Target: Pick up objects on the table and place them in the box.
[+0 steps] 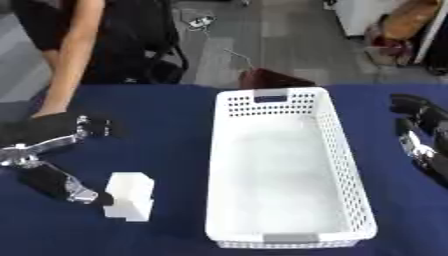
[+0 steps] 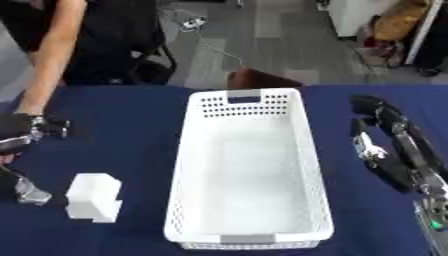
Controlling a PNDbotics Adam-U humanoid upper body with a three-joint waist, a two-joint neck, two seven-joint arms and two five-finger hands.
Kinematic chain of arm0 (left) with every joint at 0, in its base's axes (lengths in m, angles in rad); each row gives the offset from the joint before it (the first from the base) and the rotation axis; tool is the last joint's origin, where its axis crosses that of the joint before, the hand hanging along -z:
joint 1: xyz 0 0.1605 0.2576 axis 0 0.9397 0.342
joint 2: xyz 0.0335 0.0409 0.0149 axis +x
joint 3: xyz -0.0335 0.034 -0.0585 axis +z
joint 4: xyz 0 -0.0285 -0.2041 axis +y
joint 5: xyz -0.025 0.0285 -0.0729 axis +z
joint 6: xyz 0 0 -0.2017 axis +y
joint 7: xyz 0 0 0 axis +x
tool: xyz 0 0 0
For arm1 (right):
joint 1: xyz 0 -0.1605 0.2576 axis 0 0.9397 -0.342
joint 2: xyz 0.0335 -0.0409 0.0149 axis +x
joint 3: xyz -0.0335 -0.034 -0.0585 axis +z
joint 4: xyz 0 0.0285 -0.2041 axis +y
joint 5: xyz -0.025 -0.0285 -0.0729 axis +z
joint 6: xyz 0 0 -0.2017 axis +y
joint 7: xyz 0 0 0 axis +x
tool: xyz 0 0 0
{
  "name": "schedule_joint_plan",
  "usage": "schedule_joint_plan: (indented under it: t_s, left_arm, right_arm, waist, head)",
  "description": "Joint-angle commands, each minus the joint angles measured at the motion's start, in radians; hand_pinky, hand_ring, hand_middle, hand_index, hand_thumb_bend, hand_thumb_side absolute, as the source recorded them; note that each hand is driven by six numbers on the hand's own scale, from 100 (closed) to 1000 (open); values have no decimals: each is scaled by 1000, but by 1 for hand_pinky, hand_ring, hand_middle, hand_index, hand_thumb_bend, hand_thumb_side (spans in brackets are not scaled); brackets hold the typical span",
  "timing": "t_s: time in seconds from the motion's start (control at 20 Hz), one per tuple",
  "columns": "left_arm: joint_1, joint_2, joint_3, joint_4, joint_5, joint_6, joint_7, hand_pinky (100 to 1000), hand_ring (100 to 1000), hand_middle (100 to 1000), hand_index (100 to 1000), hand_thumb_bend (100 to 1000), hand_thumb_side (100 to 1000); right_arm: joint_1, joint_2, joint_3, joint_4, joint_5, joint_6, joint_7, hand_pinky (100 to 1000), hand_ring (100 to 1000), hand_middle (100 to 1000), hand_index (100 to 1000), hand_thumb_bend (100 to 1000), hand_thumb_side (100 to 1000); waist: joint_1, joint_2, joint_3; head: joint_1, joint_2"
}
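Note:
A white block [image 1: 129, 196] lies on the blue tablecloth [image 1: 166, 120] at the front left, to the left of the box. The box is a long white perforated basket [image 1: 344, 150] in the middle of the table, and nothing lies in it. My left hand [image 1: 44, 145] is at the left edge, open with fingers spread. One dark finger [image 1: 61, 184] reaches down to the block's left side, its tip at the block. My right hand [image 2: 389, 150] hovers right of the basket, open with fingers stretched toward the far side, holding nothing.
A person's arm [image 1: 74, 60] reaches down to the table's far left, just behind my left hand. A dark red object [image 1: 267, 78] stands past the far edge behind the basket. Blue cloth shows on both sides of the basket.

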Motion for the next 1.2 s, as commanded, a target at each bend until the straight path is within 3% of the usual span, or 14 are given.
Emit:
schedule_joint_plan:
  t_s: [0.05,0.55,1.2]
  left_arm:
    - [-33,9,-18,34,13,-9,-19,715,783,819,899,835,616]
    - [-71,-49,-64,124,22,-20,-49,677,769,806,895,859,638]
    - [-79,-47,-106,167,73,-23,-104,667,761,798,893,870,647]
  right_arm:
    - [-15,-14,-3,-15,-7,-2,4,799,849,893,890,100,719]
    - [-19,-12,-3,-15,-9,-2,4,800,849,893,890,100,720]
    - [-18,-15,-2,-15,-11,-2,5,800,849,894,890,100,725]
  waist:
    - [-2,-17,-1]
    - [-8,-11,-4]
    - [-4,-8,-5]
  head:
    - [15,-10]
    - [16,-12]
    - [17,-6]
